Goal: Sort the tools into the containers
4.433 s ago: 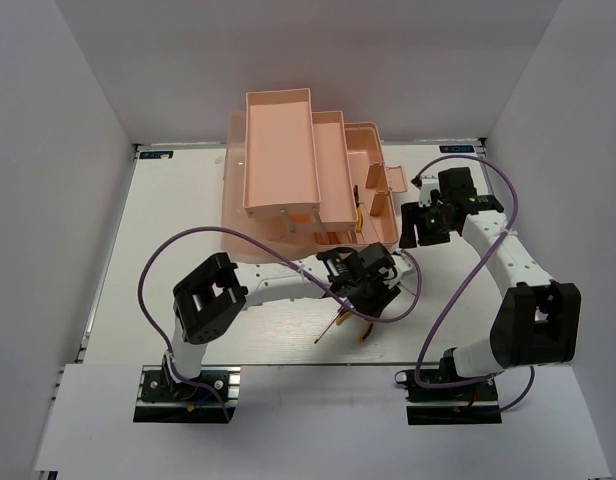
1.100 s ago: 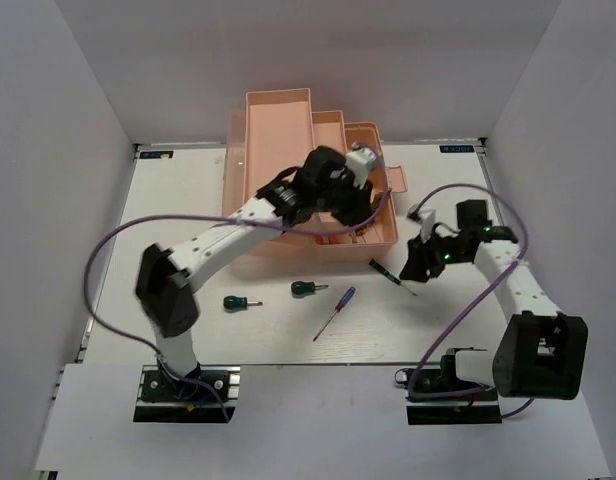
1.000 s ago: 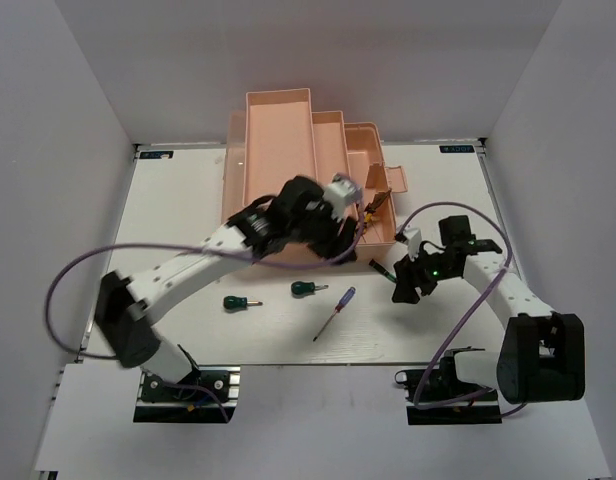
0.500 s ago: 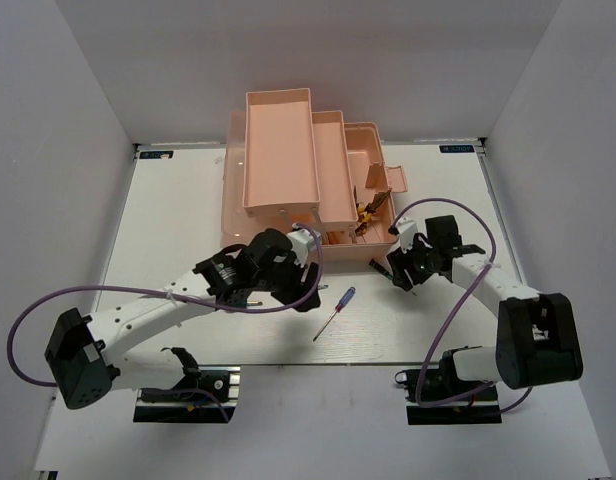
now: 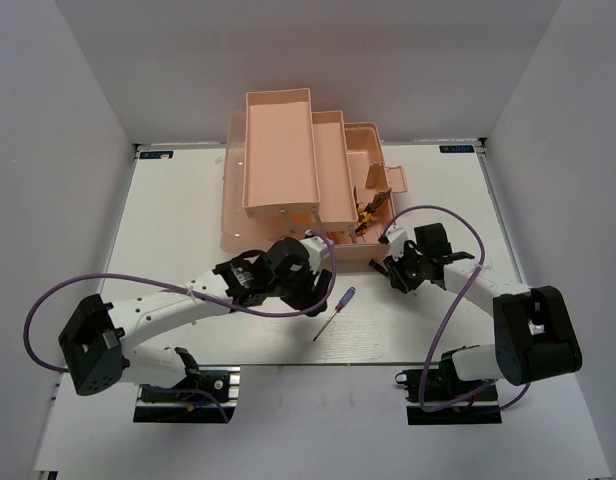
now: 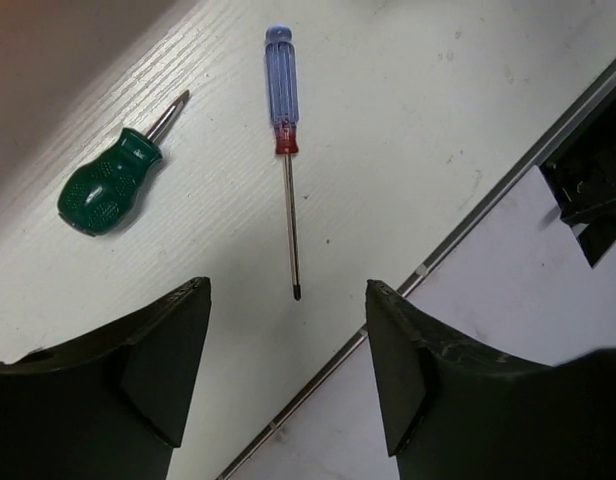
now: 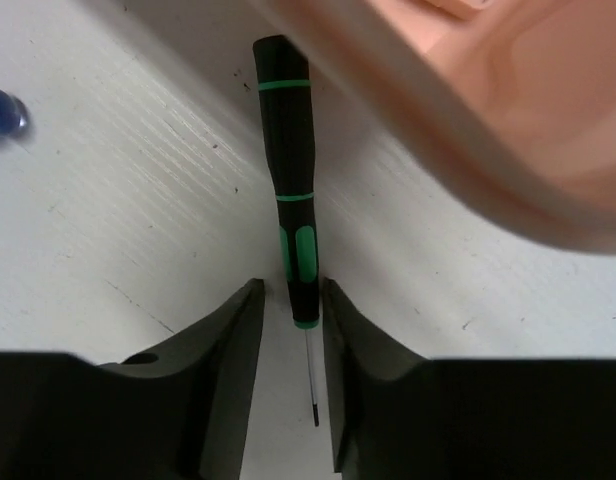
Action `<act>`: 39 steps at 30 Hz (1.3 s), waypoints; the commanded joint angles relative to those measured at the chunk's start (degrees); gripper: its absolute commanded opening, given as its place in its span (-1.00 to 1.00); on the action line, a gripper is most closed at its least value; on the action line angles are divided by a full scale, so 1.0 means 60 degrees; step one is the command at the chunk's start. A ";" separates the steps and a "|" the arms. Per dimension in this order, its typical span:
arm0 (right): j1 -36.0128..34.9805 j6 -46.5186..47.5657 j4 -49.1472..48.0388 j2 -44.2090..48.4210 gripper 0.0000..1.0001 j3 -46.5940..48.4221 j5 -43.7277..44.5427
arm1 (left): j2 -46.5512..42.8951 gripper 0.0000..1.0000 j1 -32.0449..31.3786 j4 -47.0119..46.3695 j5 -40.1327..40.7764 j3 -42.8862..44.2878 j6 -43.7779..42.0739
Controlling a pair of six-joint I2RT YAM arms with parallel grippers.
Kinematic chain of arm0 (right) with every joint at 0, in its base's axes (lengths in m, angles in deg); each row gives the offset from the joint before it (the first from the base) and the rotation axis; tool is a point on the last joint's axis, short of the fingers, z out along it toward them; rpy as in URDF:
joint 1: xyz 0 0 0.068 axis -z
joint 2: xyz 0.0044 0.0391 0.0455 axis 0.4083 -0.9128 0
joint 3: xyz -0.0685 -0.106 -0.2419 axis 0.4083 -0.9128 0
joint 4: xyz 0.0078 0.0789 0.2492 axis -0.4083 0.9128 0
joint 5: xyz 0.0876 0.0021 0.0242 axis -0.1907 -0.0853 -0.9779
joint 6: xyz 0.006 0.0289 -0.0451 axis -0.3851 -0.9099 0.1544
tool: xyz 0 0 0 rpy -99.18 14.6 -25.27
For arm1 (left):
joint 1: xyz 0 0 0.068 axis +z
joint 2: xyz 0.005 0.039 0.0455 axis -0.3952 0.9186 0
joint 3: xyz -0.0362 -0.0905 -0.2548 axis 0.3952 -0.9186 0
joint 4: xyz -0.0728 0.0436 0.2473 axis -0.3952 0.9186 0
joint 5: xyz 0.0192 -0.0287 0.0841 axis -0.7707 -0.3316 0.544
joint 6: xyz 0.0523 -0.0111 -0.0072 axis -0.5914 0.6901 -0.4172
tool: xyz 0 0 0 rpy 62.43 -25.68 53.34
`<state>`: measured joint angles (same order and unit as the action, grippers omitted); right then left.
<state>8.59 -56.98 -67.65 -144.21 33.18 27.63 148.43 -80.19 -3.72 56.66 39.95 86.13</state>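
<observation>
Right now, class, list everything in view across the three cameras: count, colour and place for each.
toolbox: one, salmon-pink, tiers open, far middle of table
pliers: yellow-and-black, in the toolbox's right compartment; count unclear
blue-handled screwdriver: one, on the table near its front
green stubby screwdriver: one seen, beside the blue-handled one
thin dark screwdriver: one, black with green bands, beside the toolbox
table: one, white
left gripper: black, open, above the blue-handled screwdriver
right gripper: black, fingers either side of the thin dark screwdriver; grip unclear
</observation>
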 commanded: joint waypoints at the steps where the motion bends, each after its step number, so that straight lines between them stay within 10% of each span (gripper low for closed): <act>1: -0.0067 0.0182 0.0103 0.0010 -0.32 -0.0319 -0.0157 | 0.0303 0.47 -0.0183 -0.0385 0.0586 -0.0269 -0.0024; 6: -0.0081 0.0285 0.0526 0.0244 -0.99 -0.0496 -0.0274 | 0.0583 0.47 -0.0184 -0.0283 0.1595 -0.0445 -0.0024; 17: 0.0080 0.2190 0.5361 0.4168 -1.00 0.0923 -0.4096 | -0.1409 0.29 0.0007 0.0099 0.2361 -0.2012 0.1588; 20: 0.0051 0.1168 0.5058 0.4654 -1.00 0.1888 -0.4479 | -0.1613 -0.11 0.0007 0.0042 0.2274 -0.2203 0.1807; 24: 0.0021 -0.2244 0.2645 0.3441 -1.00 0.3715 -0.3253 | -0.1208 -0.32 -0.0080 -0.0720 0.1527 -0.2044 0.1254; 30: -0.0271 -0.5820 0.1525 -0.0045 -1.00 0.6998 -0.2210 | 0.0480 0.34 -0.0344 -0.1364 0.0472 -0.1092 0.0665; 39: -0.0857 -0.8125 0.1978 -0.4087 -0.86 1.0957 -0.2283 | 0.1504 0.47 -0.0535 -0.2024 0.0574 -0.0623 0.0489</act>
<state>5.20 -99.93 -55.62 -166.66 93.72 13.70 155.93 -82.74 -12.57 60.81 33.17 90.02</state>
